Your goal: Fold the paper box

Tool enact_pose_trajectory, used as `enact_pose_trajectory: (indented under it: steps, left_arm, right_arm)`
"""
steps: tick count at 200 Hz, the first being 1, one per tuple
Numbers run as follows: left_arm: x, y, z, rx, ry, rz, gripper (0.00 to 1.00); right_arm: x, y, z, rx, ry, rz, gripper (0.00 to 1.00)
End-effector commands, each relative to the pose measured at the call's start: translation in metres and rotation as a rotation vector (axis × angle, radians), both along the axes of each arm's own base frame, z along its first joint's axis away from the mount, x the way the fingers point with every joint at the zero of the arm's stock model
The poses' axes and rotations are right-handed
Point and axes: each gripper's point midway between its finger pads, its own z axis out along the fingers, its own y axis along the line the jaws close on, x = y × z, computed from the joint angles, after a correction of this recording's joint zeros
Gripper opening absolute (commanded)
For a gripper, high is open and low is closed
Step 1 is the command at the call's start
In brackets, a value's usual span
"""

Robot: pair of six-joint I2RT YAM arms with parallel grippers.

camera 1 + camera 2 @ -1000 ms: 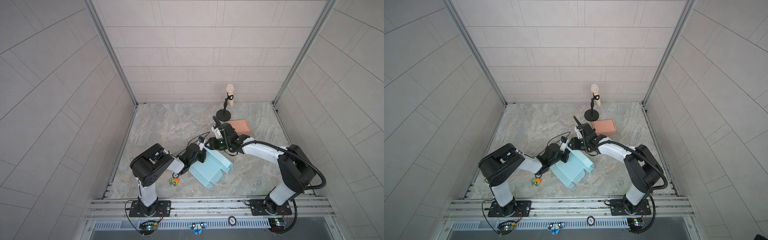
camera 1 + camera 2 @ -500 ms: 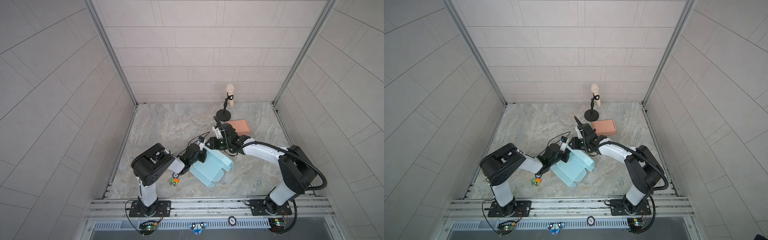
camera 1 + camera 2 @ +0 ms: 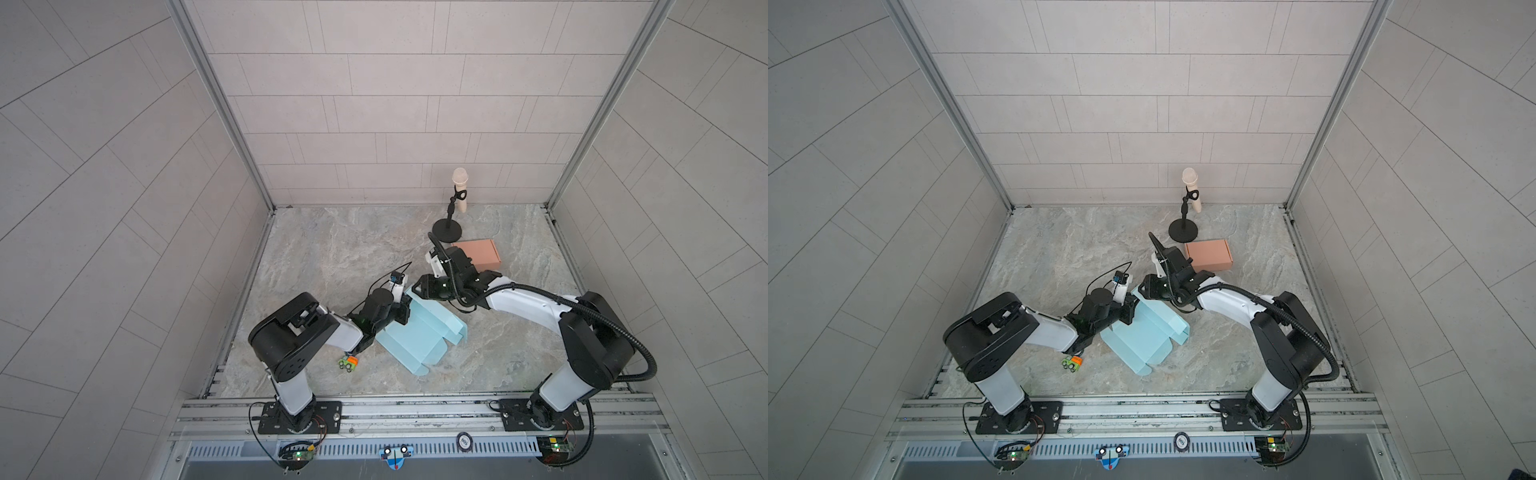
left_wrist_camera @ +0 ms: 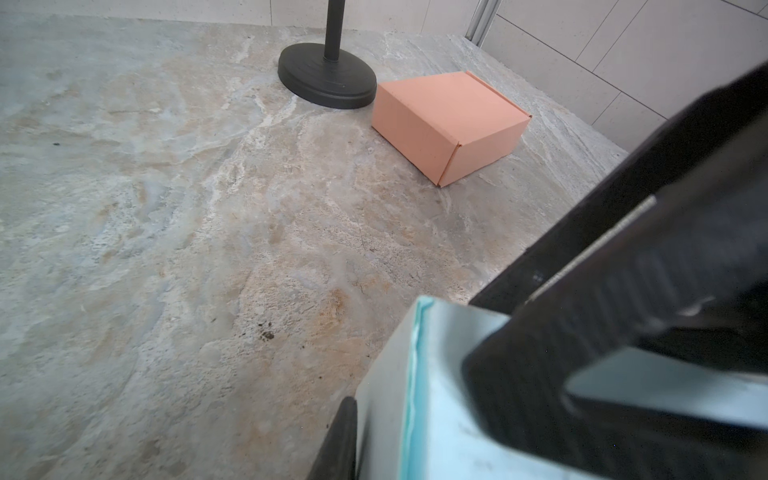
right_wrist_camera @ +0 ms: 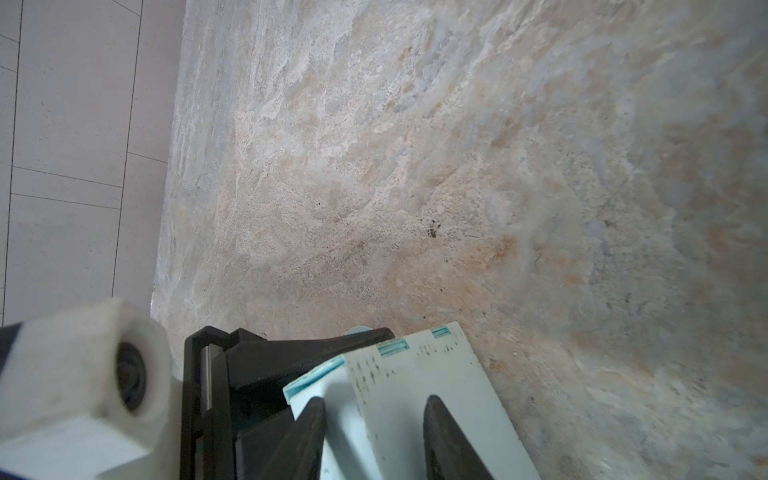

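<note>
Now the left hand (image 3: 402,311) pinches the blue paper box (image 3: 415,340) by its edge; the right hand (image 3: 417,286), half-open, rests against its corner.

On the grey marbled tabletop (image 3: 1050,249) a light blue paper box (image 3: 1142,338) lies part-folded near the middle, one wall raised along its right side. The left gripper (image 3: 1128,311) meets its left far edge; the right gripper (image 3: 1144,289) meets its far corner, its jaws too small to read. A small green and orange toy car (image 3: 1072,363) lies near left of it. Far right, a salmon-coloured closed cardboard box (image 3: 1208,254) sits just beside a black round-based stand (image 3: 1183,231) holding a beige microphone (image 3: 1192,187).
</note>
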Motion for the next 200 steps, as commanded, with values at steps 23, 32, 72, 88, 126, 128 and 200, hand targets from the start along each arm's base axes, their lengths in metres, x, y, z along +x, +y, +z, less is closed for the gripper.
enact_pose_trajectory:
  steps: [23,32,72,88,126,128,200]
  left_arm:
    - [0.011,-0.012,0.026,-0.091,-0.055,-0.002,0.11]
    - [0.012,-0.011,0.025,-0.094,-0.054,0.002,0.13]
    - [0.011,-0.01,0.027,-0.106,-0.058,0.008,0.18]
    - [0.008,-0.009,0.03,-0.114,-0.059,0.005,0.17]
    - [0.001,-0.006,0.035,-0.14,-0.057,-0.003,0.15]
    - [0.001,-0.005,0.036,-0.144,-0.056,-0.002,0.15]
    - [-0.003,-0.005,0.04,-0.184,-0.027,0.005,0.11]
  right_arm:
    - [-0.019,-0.016,-0.026,-0.08,0.093,-0.026,0.42]
    - [-0.02,-0.015,-0.027,-0.075,0.097,-0.028,0.42]
    - [-0.02,-0.009,-0.025,-0.04,0.106,-0.042,0.42]
    - [-0.018,-0.007,-0.021,-0.023,0.102,-0.048,0.42]
    - [-0.014,-0.004,-0.011,-0.002,0.09,-0.057,0.42]
    - [-0.015,-0.004,-0.011,-0.002,0.089,-0.056,0.43]
    - [-0.008,-0.002,0.01,-0.01,0.059,-0.041,0.46]
